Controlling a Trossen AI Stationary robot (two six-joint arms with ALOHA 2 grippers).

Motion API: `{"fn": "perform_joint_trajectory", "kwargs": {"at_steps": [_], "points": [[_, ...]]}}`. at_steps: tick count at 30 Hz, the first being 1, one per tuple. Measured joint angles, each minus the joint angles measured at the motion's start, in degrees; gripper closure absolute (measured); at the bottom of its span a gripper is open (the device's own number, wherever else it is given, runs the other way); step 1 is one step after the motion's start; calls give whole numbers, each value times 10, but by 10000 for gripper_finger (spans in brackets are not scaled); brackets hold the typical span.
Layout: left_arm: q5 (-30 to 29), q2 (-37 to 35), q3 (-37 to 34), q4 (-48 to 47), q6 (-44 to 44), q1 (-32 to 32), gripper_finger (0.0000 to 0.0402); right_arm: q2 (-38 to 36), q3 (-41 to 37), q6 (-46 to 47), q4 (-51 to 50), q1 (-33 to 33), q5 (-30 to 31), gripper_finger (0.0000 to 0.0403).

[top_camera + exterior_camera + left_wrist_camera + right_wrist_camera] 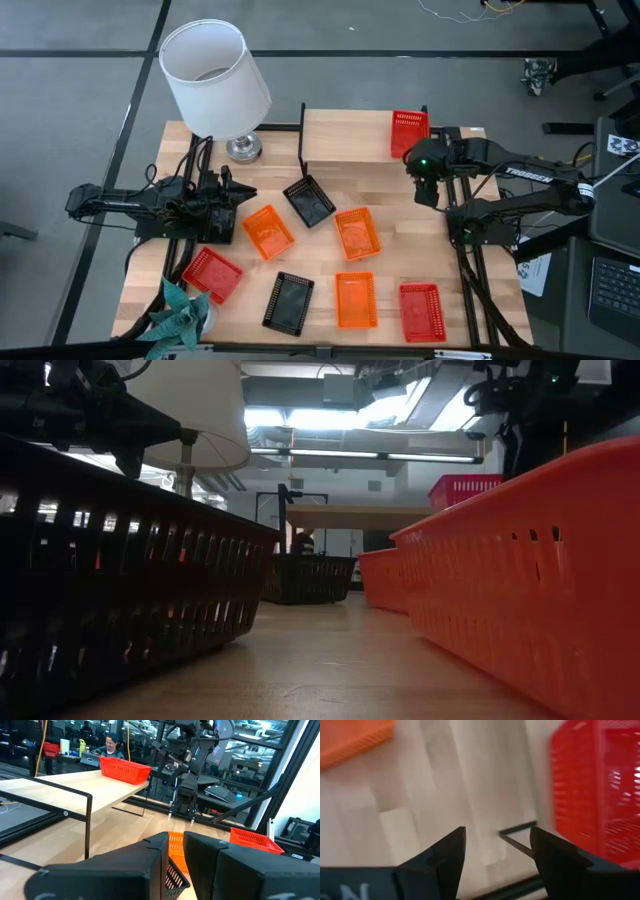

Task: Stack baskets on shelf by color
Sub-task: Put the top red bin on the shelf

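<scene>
The shelf (350, 135) stands at the table's far edge, with one red basket (409, 133) resting on its right end. On the tabletop lie two black baskets (309, 201) (288, 301), three orange ones (267, 231) (357, 233) (355, 299) and two red ones (212, 273) (421, 311). My right gripper (497, 845) is open and empty. It hovers beside the shelf's right end, with the red basket (600, 785) just off one finger. My left gripper (176, 851) is at the table's left. It points at the nearer black basket (175, 875), its fingers a narrow gap apart.
A white-shaded lamp (215, 75) stands at the far left corner and a small plant (180, 315) at the near left corner. The shelf's black wire frame (517, 840) runs below my right gripper. Bare shelf plank lies left of the red basket. A person (112, 745) sits beyond the table.
</scene>
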Motion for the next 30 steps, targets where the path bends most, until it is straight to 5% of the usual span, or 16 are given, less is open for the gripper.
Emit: {"fn": "perform_joint_trajectory", "kwargs": {"at_steps": [30], "points": [[0,0,0,0,0,0,351,0,0,0,-1,0,122,183]]}}
